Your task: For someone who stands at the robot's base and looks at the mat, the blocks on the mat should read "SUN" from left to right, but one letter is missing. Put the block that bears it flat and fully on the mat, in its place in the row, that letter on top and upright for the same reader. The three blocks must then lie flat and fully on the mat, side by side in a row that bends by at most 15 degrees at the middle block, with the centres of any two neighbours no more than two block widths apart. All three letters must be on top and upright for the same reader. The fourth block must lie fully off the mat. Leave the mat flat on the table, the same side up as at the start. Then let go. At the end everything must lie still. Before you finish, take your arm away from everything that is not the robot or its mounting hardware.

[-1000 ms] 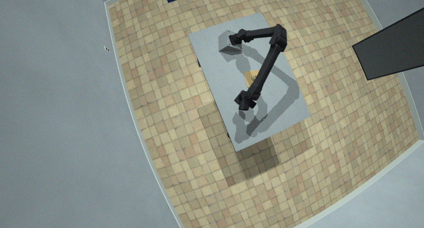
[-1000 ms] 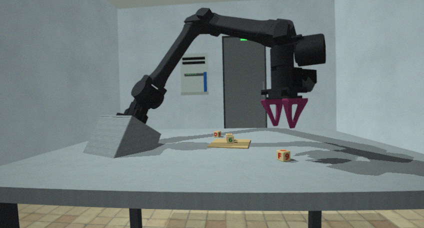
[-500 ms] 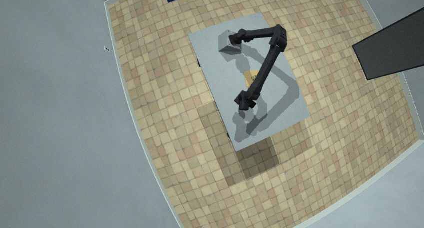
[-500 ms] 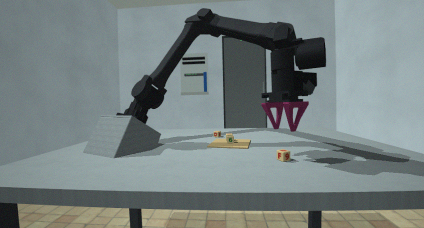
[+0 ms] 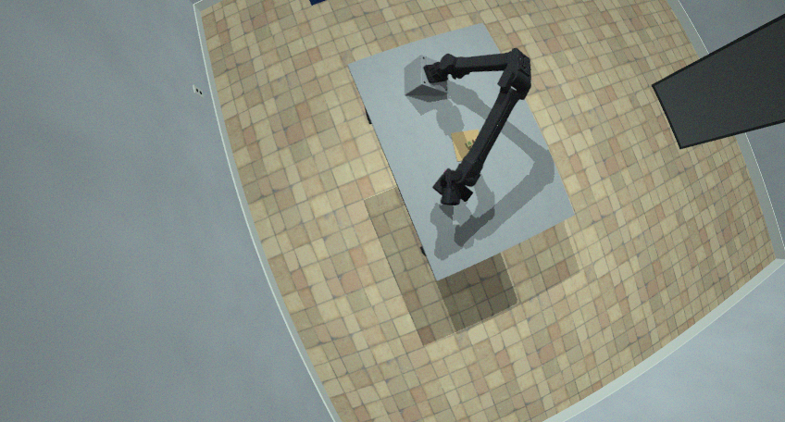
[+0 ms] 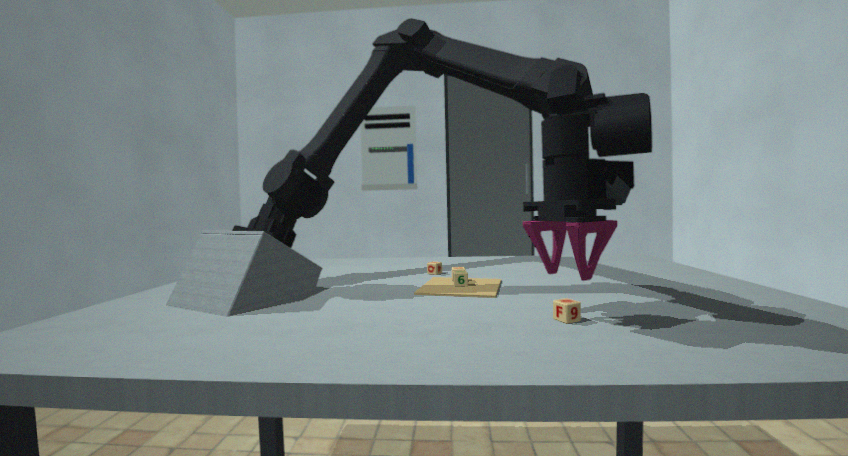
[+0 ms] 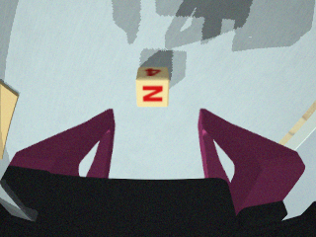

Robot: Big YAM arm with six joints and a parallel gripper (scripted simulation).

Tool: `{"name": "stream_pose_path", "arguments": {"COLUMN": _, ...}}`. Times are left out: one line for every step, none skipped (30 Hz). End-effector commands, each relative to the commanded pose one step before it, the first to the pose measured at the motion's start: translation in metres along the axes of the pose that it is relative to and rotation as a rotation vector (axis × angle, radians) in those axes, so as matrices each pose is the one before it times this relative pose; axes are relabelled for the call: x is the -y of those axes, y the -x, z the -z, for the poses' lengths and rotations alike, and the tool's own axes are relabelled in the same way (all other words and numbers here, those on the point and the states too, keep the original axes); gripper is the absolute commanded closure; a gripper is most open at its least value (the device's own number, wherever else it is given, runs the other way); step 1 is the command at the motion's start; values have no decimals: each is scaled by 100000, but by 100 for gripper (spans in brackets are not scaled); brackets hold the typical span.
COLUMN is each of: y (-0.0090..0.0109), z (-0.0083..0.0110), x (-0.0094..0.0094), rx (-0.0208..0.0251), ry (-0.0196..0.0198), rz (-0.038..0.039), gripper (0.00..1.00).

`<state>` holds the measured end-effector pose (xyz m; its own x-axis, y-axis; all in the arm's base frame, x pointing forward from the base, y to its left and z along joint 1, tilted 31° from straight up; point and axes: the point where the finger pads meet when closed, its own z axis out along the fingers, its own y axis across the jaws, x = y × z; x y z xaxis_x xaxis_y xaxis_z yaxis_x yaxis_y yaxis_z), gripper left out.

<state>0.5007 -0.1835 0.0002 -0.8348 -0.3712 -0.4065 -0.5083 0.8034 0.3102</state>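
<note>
A wooden block [image 7: 152,93] [image 6: 566,310] lies on the grey table [image 6: 333,344], off the mat, with a red N on its top face in the wrist view. The exterior view shows a red F and 9 on its sides. My gripper [image 7: 156,117] [image 6: 568,273] [image 5: 451,193] hangs above this block with its magenta fingers partly open and nothing between them. The tan mat [image 6: 437,288] [image 5: 458,149] [image 7: 6,115] lies further back. A block with a green 6 on its side [image 6: 458,276] stands on the mat. Another block [image 6: 434,267] lies behind the mat on the table.
The arm's grey wedge base [image 6: 238,273] [image 5: 424,82] stands at the table's far left end. The arm [image 5: 487,131] crosses over the mat in the top view and hides only its right part. The table's edge runs close in front in the exterior view.
</note>
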Motion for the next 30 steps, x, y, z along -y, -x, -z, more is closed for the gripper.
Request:
{"name": "stream_pose_path", "arguments": {"y": 337, "z": -1595, "x": -247, "rx": -259, "ry": 1180, "rz": -367, "gripper": 42}}
{"name": "stream_pose_path", "arguments": {"y": -4, "z": -138, "x": -1, "rx": -2, "ry": 1, "rz": -1, "gripper": 42}}
{"name": "stream_pose_path", "arguments": {"y": -3, "z": -132, "x": -1, "rx": -1, "ry": 2, "rz": -1, "gripper": 42}}
{"name": "stream_pose_path", "arguments": {"y": -3, "z": -126, "x": -1, "rx": -1, "ry": 2, "rz": -1, "gripper": 42}}
{"name": "stream_pose_path", "arguments": {"y": 0, "z": 0, "x": 0, "rx": 0, "ry": 0, "rz": 0, "gripper": 42}}
{"name": "stream_pose_path", "arguments": {"y": 0, "z": 0, "x": 0, "rx": 0, "ry": 0, "rz": 0, "gripper": 42}}
{"name": "stream_pose_path", "arguments": {"y": 68, "z": -68, "x": 54, "rx": 85, "ry": -138, "rz": 97, "gripper": 42}}
{"name": "stream_pose_path", "arguments": {"y": -73, "z": -162, "x": -56, "rx": -87, "ry": 139, "rz": -98, "gripper": 42}}
{"name": "stream_pose_path", "arguments": {"y": -3, "z": -104, "x": -1, "rx": -2, "ry": 1, "rz": -1, "gripper": 42}}
{"name": "stream_pose_path", "arguments": {"y": -3, "z": -96, "x": -1, "rx": 0, "ry": 2, "rz": -1, "gripper": 42}}
{"name": "stream_pose_path", "arguments": {"y": -2, "z": -88, "x": -1, "rx": 1, "ry": 2, "rz": -1, "gripper": 42}}
{"name": "stream_pose_path", "arguments": {"y": -2, "z": -80, "x": 0, "rx": 0, "ry": 2, "rz": -1, "gripper": 42}}
{"name": "stream_pose_path", "arguments": {"y": -2, "z": -72, "x": 0, "rx": 0, "ry": 1, "rz": 0, "gripper": 42}}
{"name": "stream_pose_path", "arguments": {"y": -2, "z": -63, "x": 0, "rx": 0, "ry": 1, "rz": 0, "gripper": 42}}
{"name": "stream_pose_path", "arguments": {"y": -1, "z": -55, "x": 0, "rx": -1, "ry": 1, "rz": 0, "gripper": 42}}
{"name": "stream_pose_path", "arguments": {"y": -1, "z": -47, "x": 0, "rx": -1, "ry": 0, "rz": 0, "gripper": 42}}
{"name": "stream_pose_path", "arguments": {"y": -11, "z": -26, "x": -29, "rx": -86, "ry": 129, "rz": -93, "gripper": 42}}
{"name": "stream_pose_path", "arguments": {"y": 1, "z": -25, "x": -5, "rx": -17, "ry": 29, "rz": -20, "gripper": 42}}
{"name": "stream_pose_path", "arguments": {"y": -5, "z": -36, "x": 6, "rx": 28, "ry": -43, "rz": 31, "gripper": 42}}
{"name": "stream_pose_path", "arguments": {"y": 10, "z": -8, "x": 6, "rx": 0, "ry": -7, "rz": 3, "gripper": 42}}
{"name": "stream_pose_path", "arguments": {"y": 14, "z": 9, "x": -2, "rx": -28, "ry": 42, "rz": -30, "gripper": 42}}
{"name": "stream_pose_path", "arguments": {"y": 0, "z": 0, "x": 0, "rx": 0, "ry": 0, "rz": 0, "gripper": 42}}
{"name": "stream_pose_path", "arguments": {"y": 0, "z": 0, "x": 0, "rx": 0, "ry": 0, "rz": 0, "gripper": 42}}
{"name": "stream_pose_path", "arguments": {"y": -9, "z": -13, "x": -8, "rx": -14, "ry": 21, "rz": 103, "gripper": 42}}
{"name": "stream_pose_path", "arguments": {"y": -4, "z": -11, "x": 1, "rx": 9, "ry": -13, "rz": 21, "gripper": 42}}
{"name": "stream_pose_path", "arguments": {"y": -2, "z": -4, "x": 0, "rx": 2, "ry": -5, "rz": 0, "gripper": 42}}
{"name": "stream_pose_path", "arguments": {"y": 0, "z": -1, "x": 0, "rx": 1, "ry": -1, "rz": 3, "gripper": 42}}
{"name": "stream_pose_path", "arguments": {"y": 0, "z": 0, "x": 0, "rx": -1, "ry": 0, "rz": 3, "gripper": 42}}
{"name": "stream_pose_path", "arguments": {"y": 0, "z": 0, "x": 0, "rx": -2, "ry": -1, "rz": 0, "gripper": 42}}
{"name": "stream_pose_path", "arguments": {"y": 0, "z": 0, "x": 0, "rx": 0, "ry": 0, "rz": 0, "gripper": 42}}
